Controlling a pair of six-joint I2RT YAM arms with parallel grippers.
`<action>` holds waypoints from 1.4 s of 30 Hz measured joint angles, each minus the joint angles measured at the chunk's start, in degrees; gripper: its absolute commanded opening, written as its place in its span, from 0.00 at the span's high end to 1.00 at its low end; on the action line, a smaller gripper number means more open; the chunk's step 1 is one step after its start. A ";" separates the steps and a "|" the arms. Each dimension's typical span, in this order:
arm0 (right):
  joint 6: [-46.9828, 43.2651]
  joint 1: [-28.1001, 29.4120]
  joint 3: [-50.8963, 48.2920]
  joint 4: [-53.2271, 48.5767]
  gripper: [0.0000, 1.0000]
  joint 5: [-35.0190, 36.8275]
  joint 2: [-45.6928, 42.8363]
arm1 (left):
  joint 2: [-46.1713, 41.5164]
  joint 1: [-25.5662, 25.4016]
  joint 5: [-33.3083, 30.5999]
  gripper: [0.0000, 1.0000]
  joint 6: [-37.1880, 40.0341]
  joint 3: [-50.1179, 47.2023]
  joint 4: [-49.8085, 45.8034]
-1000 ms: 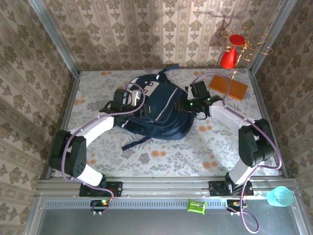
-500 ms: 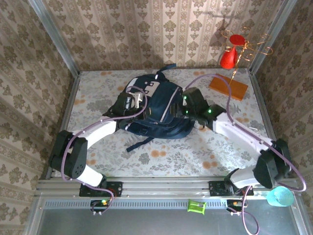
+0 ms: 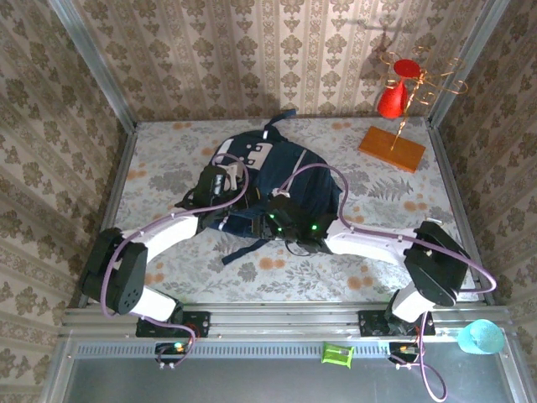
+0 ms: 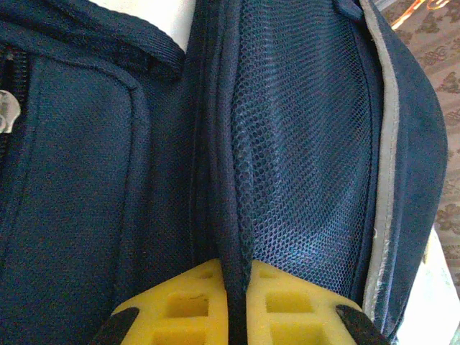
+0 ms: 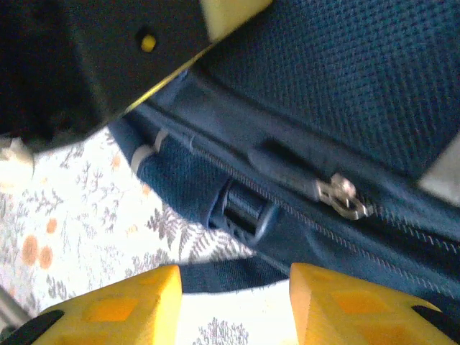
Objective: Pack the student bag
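The student bag (image 3: 281, 176), a dark navy backpack with a white-grey patch, lies at the middle of the floral table. My left gripper (image 3: 220, 181) sits at the bag's left side. Its yellow pads (image 4: 187, 305) are shut on a piped seam of the bag (image 4: 79, 180), beside a mesh pocket (image 4: 302, 144). My right gripper (image 3: 284, 222) hovers low at the bag's near edge and is open. In the right wrist view, a dark strap (image 5: 230, 277) lies on the cloth beyond the right gripper (image 5: 233, 305). Further on are a buckle (image 5: 241, 208) and a metal zipper pull (image 5: 343, 198).
An orange wooden base (image 3: 393, 149) with a wire stand and a red cone (image 3: 398, 94) occupies the back right corner. Metal rails edge the table. A teal cup (image 3: 480, 337) and a small green item (image 3: 337, 354) sit on the near ledge, off the cloth.
My left gripper has closed on the bag's seam. My right arm has swung from the bag's right side down and left, to its near edge.
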 measured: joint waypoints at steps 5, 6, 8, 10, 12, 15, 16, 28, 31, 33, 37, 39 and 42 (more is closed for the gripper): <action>1.73 -0.02 0.04 1.79 0.55 2.89 0.70 | -1.77 0.00 0.61 1.00 -1.27 -0.92 -0.61; 1.77 0.17 0.11 1.79 0.55 3.23 0.76 | -1.95 0.00 0.52 1.00 -1.27 -1.03 -0.72; 1.92 0.33 0.11 1.86 0.55 3.85 0.87 | -2.14 0.00 0.46 1.00 -1.29 -1.03 -0.87; 1.97 0.42 0.11 1.97 0.55 4.44 0.96 | -2.16 0.00 0.46 1.00 -1.29 -1.03 -0.85; 2.19 0.55 0.17 1.95 0.54 5.03 1.22 | -2.16 0.00 0.48 1.00 -1.31 -1.03 -0.85; 2.67 0.79 0.31 2.19 0.54 6.23 1.73 | -2.16 0.00 0.46 1.00 -1.31 -1.03 -0.85; 2.89 0.85 0.31 2.32 0.55 6.62 1.79 | -2.16 0.00 0.48 1.00 -1.31 -1.03 -0.85; 6.71 1.51 1.73 2.03 0.54 12.90 3.13 | -2.19 -0.02 0.46 1.00 -1.29 -1.03 -0.63; 8.72 2.19 2.08 1.90 0.52 15.23 3.96 | -2.19 -0.42 0.26 1.00 -1.29 -1.03 -0.63; 9.90 2.62 2.34 1.77 0.52 16.90 4.61 | -2.19 -0.70 0.00 1.00 -1.29 -1.03 -0.63; 12.24 3.52 3.54 0.79 0.56 20.81 6.32 | -2.19 -0.87 -0.37 1.00 -1.29 -1.03 -0.63; 13.03 3.74 3.67 0.35 0.63 22.12 6.64 | -2.19 -1.03 -0.48 1.00 -1.29 -1.03 -0.63; 14.21 3.74 2.71 0.42 0.73 23.45 6.62 | -2.23 -1.18 -0.66 1.00 -1.27 -1.03 -0.66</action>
